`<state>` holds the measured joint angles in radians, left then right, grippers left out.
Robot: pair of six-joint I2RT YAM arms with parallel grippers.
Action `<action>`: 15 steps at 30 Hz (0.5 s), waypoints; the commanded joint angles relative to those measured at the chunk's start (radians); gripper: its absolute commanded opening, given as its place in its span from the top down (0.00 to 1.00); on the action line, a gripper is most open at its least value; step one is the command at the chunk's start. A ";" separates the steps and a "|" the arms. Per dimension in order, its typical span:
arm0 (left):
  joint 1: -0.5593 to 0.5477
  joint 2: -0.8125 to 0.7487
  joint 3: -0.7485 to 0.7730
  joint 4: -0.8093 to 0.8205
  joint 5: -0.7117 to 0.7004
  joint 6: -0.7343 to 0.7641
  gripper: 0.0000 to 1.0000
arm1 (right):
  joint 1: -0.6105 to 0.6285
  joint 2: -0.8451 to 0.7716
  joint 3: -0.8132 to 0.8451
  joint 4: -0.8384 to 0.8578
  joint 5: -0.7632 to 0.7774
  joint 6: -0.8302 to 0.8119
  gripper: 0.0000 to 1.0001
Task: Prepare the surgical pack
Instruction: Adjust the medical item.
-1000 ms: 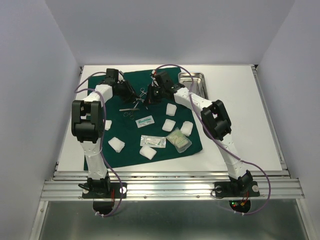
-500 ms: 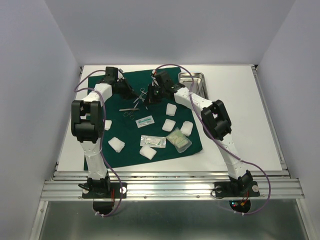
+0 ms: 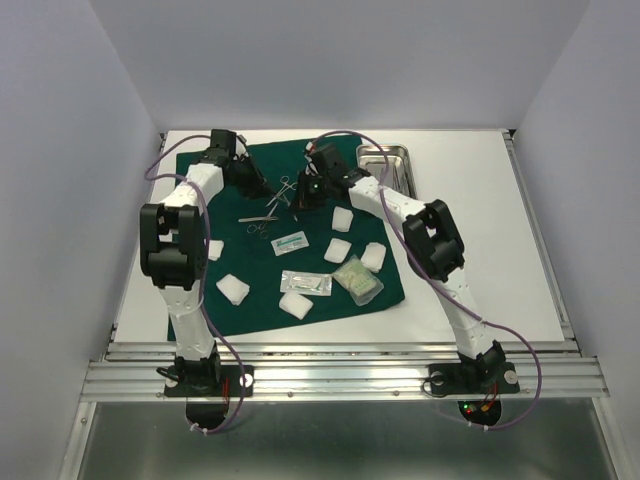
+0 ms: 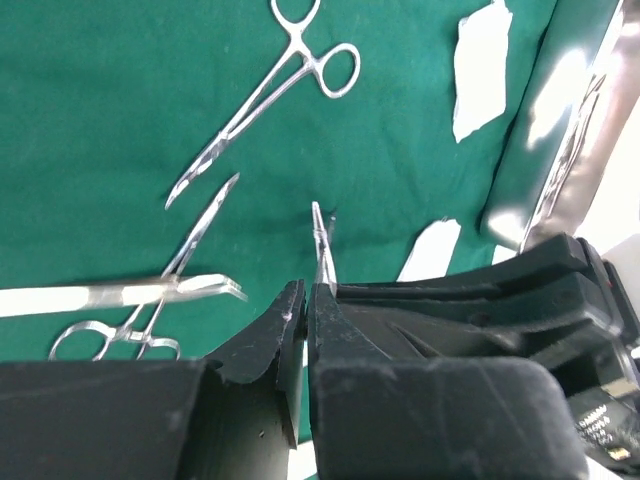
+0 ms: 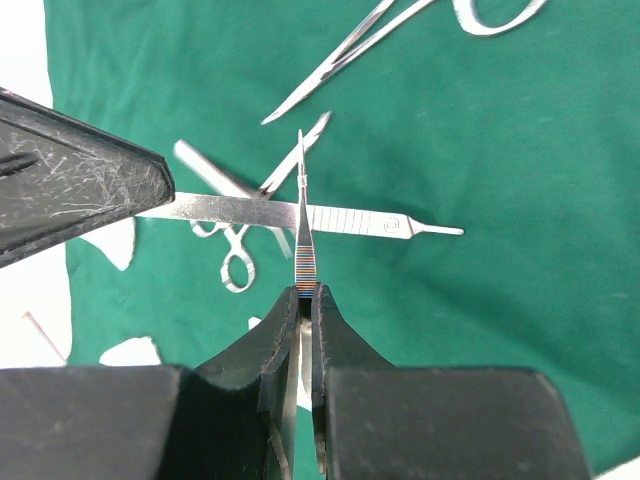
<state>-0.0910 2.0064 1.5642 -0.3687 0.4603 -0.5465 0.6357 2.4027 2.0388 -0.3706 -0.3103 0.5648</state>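
The dark green drape [image 3: 262, 315] lies spread in the middle of the table. On its far part lie ring-handled forceps [image 4: 290, 75], scissors [image 5: 238, 262] and a flat scalpel handle [image 5: 345, 219]. Both grippers hover over them, tips close together. My right gripper [image 5: 305, 292] [image 3: 301, 198] is shut on thin tweezers [image 5: 303, 265], points aimed down at the drape. My left gripper [image 4: 305, 292] [image 3: 268, 188] is shut right beside those tweezers [image 4: 322, 245]; I see nothing between its fingers. The steel tray [image 3: 385, 165] stands at the back right, off the drape.
White gauze pads [image 3: 232, 289] [image 3: 342, 219] and sealed packets [image 3: 306, 283] [image 3: 357, 277] are scattered over the near half of the drape. One pad [image 3: 213, 249] lies at the drape's left edge. White walls enclose the table on three sides.
The left gripper's jaws have closed, and its arm has shifted slightly left. The right gripper stays shut on the tweezers, almost in the same place.
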 commanded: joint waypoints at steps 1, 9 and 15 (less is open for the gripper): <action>0.005 -0.119 0.017 -0.081 -0.052 0.068 1.00 | -0.001 -0.082 -0.006 0.015 0.050 -0.017 0.99; 0.046 -0.233 -0.006 -0.119 -0.057 0.088 1.00 | -0.001 -0.085 -0.015 0.007 0.085 -0.023 0.99; 0.074 -0.304 0.016 -0.154 -0.038 0.099 1.00 | -0.001 -0.074 -0.008 0.009 0.092 -0.017 0.99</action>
<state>-0.0444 1.7992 1.5620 -0.4889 0.4221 -0.4892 0.6529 2.3535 2.0335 -0.3473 -0.2832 0.5644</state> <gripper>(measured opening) 0.130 0.095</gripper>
